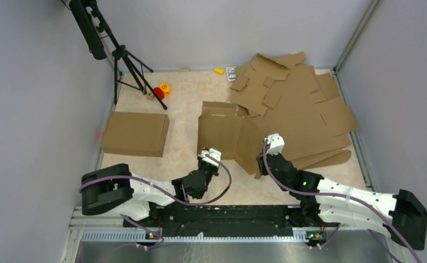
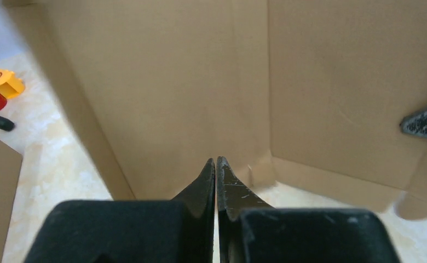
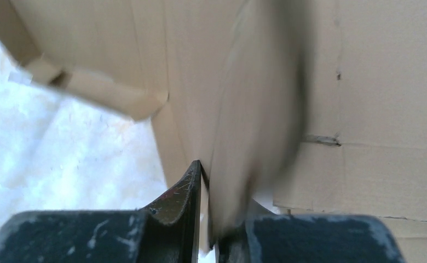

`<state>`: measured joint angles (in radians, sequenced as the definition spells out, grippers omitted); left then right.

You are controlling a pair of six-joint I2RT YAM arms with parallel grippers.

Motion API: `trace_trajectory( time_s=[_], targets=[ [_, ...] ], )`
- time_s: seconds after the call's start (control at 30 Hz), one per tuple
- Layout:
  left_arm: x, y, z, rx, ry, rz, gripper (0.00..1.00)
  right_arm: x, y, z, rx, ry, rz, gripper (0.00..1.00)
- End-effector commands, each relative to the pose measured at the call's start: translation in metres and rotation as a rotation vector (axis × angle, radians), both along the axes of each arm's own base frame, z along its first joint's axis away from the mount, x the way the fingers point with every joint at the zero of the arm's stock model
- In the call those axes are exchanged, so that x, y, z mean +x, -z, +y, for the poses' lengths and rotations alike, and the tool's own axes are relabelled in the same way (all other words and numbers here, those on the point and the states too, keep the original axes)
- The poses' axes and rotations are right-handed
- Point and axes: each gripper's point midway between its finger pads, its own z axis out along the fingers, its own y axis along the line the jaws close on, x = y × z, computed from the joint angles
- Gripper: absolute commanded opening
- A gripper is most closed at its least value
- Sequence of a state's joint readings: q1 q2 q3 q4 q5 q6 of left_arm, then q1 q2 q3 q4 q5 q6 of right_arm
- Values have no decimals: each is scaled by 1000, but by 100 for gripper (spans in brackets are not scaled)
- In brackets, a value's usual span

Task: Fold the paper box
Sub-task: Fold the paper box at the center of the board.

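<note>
Facing the paper box point(image 1: 222, 134), left gripper point(image 2: 216, 161) closed and empty, right gripper point(image 3: 208, 171) barely parted around a flap point(image 3: 255, 109) (grip unclear)

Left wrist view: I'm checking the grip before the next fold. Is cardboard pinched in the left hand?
No, the left hand is shut with nothing between its fingers; the paper box stands beyond the tips.

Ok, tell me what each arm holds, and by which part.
Left fingers: shut, holding nothing. Right fingers: astride the edge of a raised flap of the paper box; whether they actually grip it cannot be told.
</note>
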<state>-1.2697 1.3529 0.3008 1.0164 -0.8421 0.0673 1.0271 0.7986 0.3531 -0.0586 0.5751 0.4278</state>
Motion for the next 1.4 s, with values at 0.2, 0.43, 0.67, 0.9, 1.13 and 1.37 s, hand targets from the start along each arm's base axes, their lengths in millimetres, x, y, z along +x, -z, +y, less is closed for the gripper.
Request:
trace_trajectory(
  time_s=[0.2, 0.43, 0.67, 0.9, 1.13, 1.37],
  targets=[
    [5, -20, 7, -74, -67, 74, 6, -8, 14, 3, -148, -41, 0, 9],
    [4, -40, 48, -168, -57, 168, 52, -8, 6, 3, -134, -51, -25, 9],
    [30, -34, 86, -283, 41, 274, 67, -7, 7, 6, -144, -61, -26, 9],
    [60, -32, 84, -226, 34, 253, 68, -7, 4, 8, -146, -77, -29, 9],
    [90, -36, 86, -193, -22, 230, 63, -8, 5, 9, -144, -84, -25, 9],
    [103, -46, 83, -172, -15, 195, 57, -7, 3, 11, -140, -85, -34, 9]
  ],
)
